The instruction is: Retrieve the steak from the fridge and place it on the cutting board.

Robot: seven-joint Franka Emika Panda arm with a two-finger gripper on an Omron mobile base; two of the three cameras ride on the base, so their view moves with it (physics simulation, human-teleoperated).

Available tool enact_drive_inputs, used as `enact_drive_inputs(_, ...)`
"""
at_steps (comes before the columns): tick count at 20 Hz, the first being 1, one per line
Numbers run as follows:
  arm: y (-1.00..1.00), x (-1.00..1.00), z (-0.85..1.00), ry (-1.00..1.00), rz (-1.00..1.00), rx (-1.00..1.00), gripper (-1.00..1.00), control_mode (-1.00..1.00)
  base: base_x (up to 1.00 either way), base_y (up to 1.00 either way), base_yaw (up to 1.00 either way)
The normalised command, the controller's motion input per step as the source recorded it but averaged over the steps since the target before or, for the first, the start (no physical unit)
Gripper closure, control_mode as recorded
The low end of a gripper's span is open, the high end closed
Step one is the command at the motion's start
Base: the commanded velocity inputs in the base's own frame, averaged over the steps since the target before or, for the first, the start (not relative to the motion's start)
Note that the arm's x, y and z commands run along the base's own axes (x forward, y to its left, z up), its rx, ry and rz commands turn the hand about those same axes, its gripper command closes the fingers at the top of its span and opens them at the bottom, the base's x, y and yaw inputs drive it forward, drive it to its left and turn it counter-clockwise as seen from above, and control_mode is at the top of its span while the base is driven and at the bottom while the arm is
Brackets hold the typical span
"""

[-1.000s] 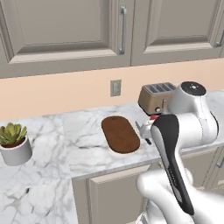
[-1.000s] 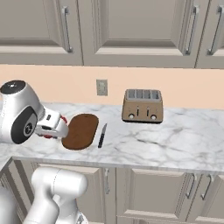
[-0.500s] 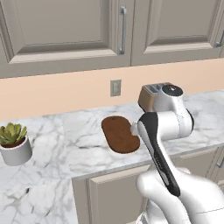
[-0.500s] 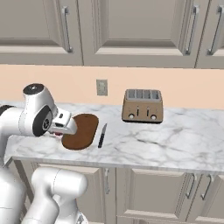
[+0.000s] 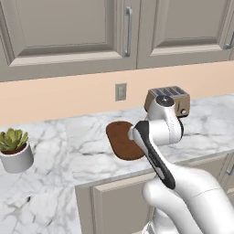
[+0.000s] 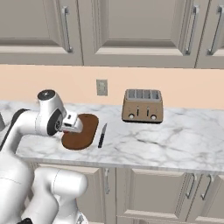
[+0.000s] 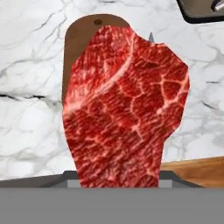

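The white arm reaches out over the white, grey-veined marble counter (image 6: 175, 131), and its two-finger gripper (image 6: 74, 127) hangs above the near end of the dark brown wooden cutting board (image 6: 85, 131), an oblong with rounded ends that lies flat on the stone. In the hand view the flat red slab of raw steak (image 7: 124, 109), marbled with pale lines, rises from between the fingers and covers most of the board (image 7: 76, 39) behind it; the gripper is pinched on the meat's lower edge (the fingertips themselves are hidden behind it). The steak hangs over the board, and whether it touches the wood cannot be told.

A black-handled knife (image 6: 101, 135) lies on the counter just beside the board's right edge, pointing toward the wall. Further right, well apart from the board, stands a bronze four-slot toaster (image 6: 142, 106) against the peach backsplash, where a grey wall socket (image 6: 102, 87) sits. In the left base view a small green succulent in a white pot (image 5: 15, 151) stands at the counter's far left. Beige panelled cabinets (image 5: 68, 27) hang above.
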Motion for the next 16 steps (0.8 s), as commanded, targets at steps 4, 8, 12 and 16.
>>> enact_drive_inputs(4, 0.13, 0.67, -0.33, -0.01, 0.00, -0.01, 1.00, -1.00, 0.00, 0.00, 0.00)
enact_drive_inputs(8, 0.03, 0.63, -0.35, 0.00, -0.02, 0.00, 1.00, -1.00, 0.00, 0.00, 0.00)
enact_drive_inputs(12, 0.00, 0.40, -0.20, 0.04, -0.06, -0.04, 1.00, -1.00, 0.00, 0.00, 0.00)
enact_drive_inputs(16, 0.00, 0.49, -0.53, 0.07, -0.01, 0.00, 1.00, -1.00, 0.00, 0.00, 0.00)
